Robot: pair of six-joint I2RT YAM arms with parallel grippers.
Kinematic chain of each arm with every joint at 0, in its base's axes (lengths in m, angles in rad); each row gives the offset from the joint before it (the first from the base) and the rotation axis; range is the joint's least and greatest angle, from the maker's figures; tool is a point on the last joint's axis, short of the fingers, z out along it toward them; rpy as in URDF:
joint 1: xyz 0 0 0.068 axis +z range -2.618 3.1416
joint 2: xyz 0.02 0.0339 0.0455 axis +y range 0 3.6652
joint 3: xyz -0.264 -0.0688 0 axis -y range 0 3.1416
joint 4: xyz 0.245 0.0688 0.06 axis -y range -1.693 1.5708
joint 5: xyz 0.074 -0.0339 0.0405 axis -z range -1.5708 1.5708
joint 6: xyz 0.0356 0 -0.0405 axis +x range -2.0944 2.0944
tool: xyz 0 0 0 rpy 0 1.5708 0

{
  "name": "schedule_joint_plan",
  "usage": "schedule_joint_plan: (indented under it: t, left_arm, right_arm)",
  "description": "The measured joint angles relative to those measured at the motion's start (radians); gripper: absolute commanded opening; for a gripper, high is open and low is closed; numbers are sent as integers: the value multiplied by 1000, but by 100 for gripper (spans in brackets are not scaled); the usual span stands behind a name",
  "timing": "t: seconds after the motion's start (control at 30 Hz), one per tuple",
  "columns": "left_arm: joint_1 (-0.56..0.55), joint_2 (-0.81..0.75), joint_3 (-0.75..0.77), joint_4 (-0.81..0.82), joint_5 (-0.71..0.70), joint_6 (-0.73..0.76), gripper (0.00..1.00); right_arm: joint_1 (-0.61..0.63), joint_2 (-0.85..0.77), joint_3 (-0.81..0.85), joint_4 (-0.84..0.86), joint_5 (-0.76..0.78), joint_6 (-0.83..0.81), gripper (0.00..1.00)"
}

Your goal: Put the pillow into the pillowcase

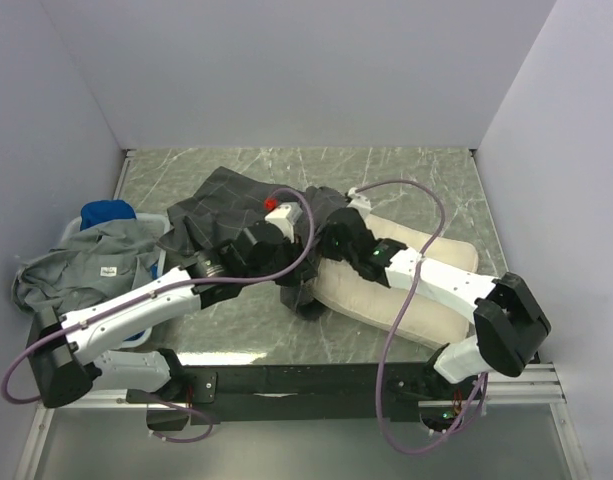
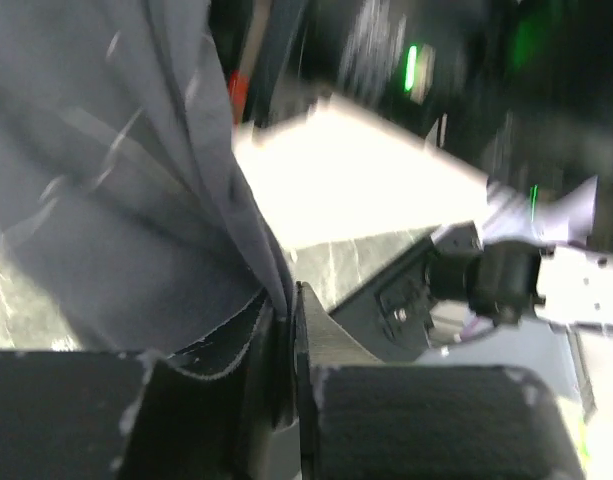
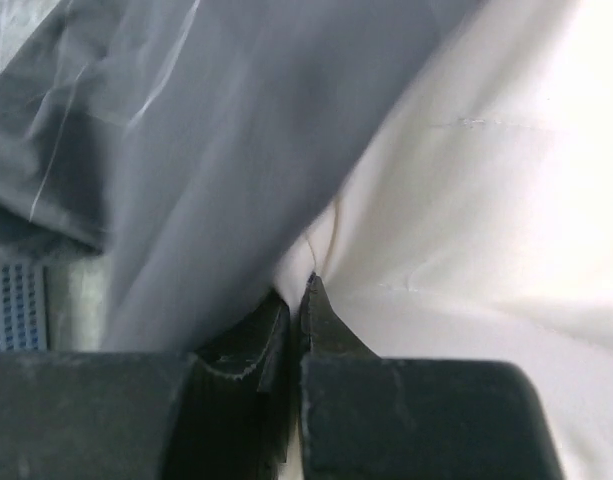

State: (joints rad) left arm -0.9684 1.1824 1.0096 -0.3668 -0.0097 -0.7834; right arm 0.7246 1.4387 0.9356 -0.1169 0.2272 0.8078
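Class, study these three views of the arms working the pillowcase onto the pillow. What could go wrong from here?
The left gripper pinches only the hem of the pillowcase, so the cloth may slip free. The right gripper seems shut where the pillowcase meets the pillow; a pull might drag the pillow along. Most of the pillow lies outside the case, under the right arm, which may block it.

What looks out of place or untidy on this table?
The pillowcase lies bunched and twisted over one end of the pillow, not drawn along it. At the left, a grey garment hangs over the rim of its basket.
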Motion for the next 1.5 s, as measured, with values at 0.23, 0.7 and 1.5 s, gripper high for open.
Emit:
schedule_joint_plan:
  t: [0.23, 0.7, 1.5]
  left_arm:
    - [24, 136, 80, 21, -77, -16, 19]
    - [114, 177, 43, 64, -87, -45, 56]
    - [114, 776, 826, -380, -467, 441, 99]
  right_arm:
    - [53, -37, -62, 91, -7, 36, 79]
    - [-264, -720, -296, -178, 149, 26, 100]
    - [-1012, -602, -510, -166, -137, -147, 100]
